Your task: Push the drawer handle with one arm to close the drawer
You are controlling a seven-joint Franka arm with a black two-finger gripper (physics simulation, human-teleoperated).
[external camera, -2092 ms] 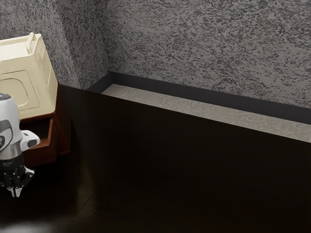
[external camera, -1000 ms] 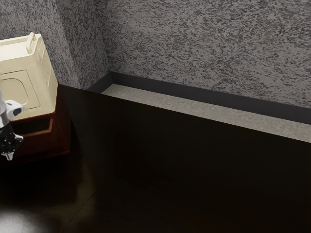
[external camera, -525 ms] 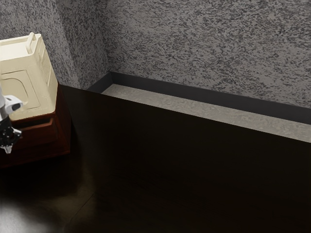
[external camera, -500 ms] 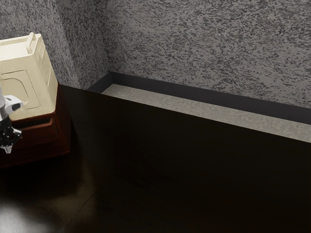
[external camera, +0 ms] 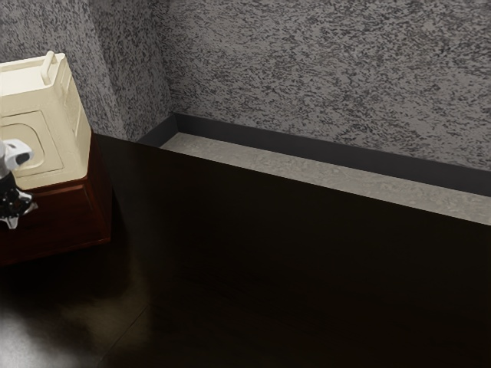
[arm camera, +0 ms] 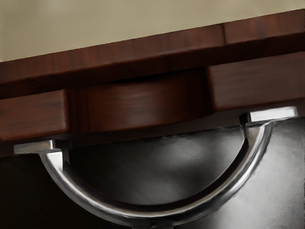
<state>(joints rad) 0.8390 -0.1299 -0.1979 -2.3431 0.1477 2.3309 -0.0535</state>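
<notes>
- A dark, glossy table spreads across the exterior view, with a pale sheen at its lower left and a thin line running through the surface.
- Past its far edge lies a strip of light, mottled floor, then a dark skirting board and rough grey speckled walls that meet in a corner.
- The drawer is at the exterior view's left, in a reddish-brown wooden cabinet standing on the table, under a cream box with a raised bar on top.
- The drawer looks pushed in, its front near the cabinet's face; a shallow curved cutout dips into its upper edge.
- Its handle is a shiny silver half-ring with flat ends, bowing out from the wood over the tabletop.
- The gripper points down before the drawer's front, its fingertips together; whether they touch the handle cannot be told.
- From the cabinet's near corner, the tabletop runs on toward the exterior view's right and its lower edge, giving the arm room on that side.
</notes>
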